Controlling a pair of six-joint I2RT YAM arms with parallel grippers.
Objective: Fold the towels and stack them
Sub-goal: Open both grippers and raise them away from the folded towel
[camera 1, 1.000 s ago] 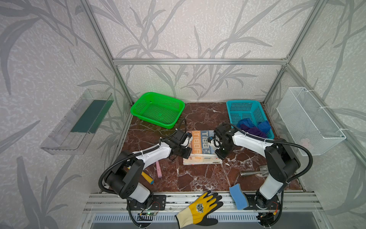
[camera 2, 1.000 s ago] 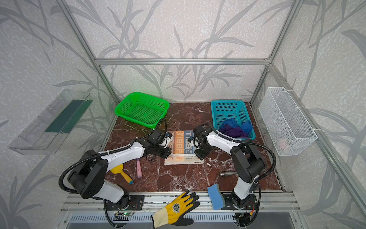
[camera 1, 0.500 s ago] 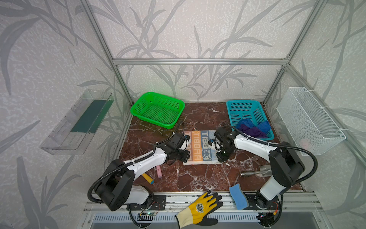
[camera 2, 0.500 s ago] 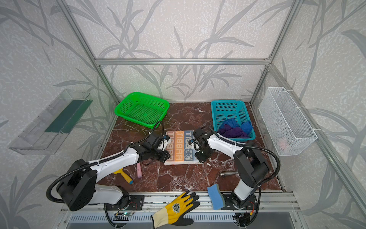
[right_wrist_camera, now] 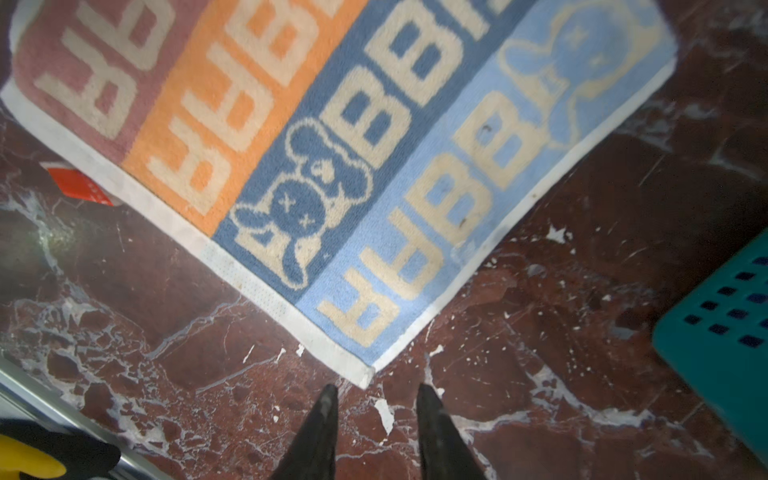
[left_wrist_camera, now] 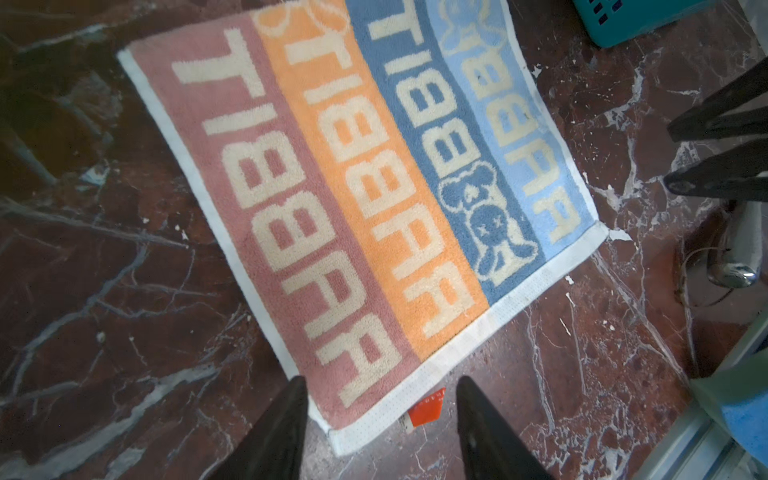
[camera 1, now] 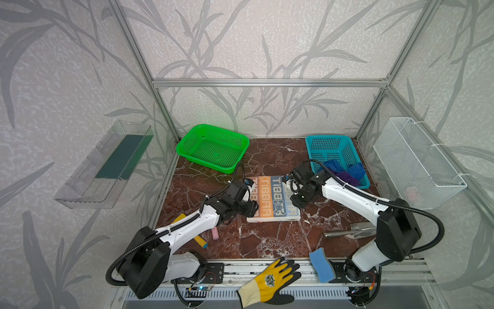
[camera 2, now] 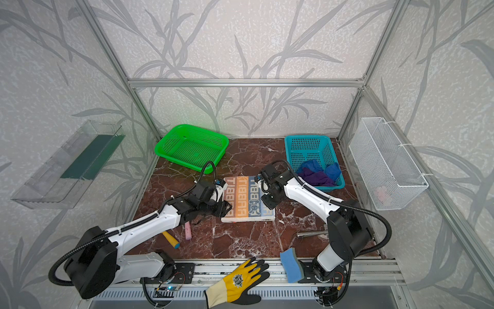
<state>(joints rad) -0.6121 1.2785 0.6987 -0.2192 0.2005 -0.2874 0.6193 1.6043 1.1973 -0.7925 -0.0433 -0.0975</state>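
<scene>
In both top views: shows the lettered towel (camera 1: 272, 199) flat on the surface (camera 1: 267, 240), apparently folded once, judging by its thick near edge. Shows the purple towel (camera 1: 347, 178) and blue towel (camera 1: 332, 164) crumpled together in the basket (camera 1: 327, 137), just beyond the lettered towel's right side, neither yet folded.

From the left wrist: catches the left tool (left_wrist_camera: 380, 384) spread wide over one corner of the lettered towel, gripping nothing, with a red tag (left_wrist_camera: 426, 409) peeking out between its jaws.

From the right wrist: catches the right tool (right_wrist_camera: 374, 392) parted narrowly, just off another corner of the lettered towel, holding nothing.

Looks about a third done at best. Possibly owes the lettered towel another fold. Leaves fetching and folding both cloths from the basket, then stacking all three.
</scene>
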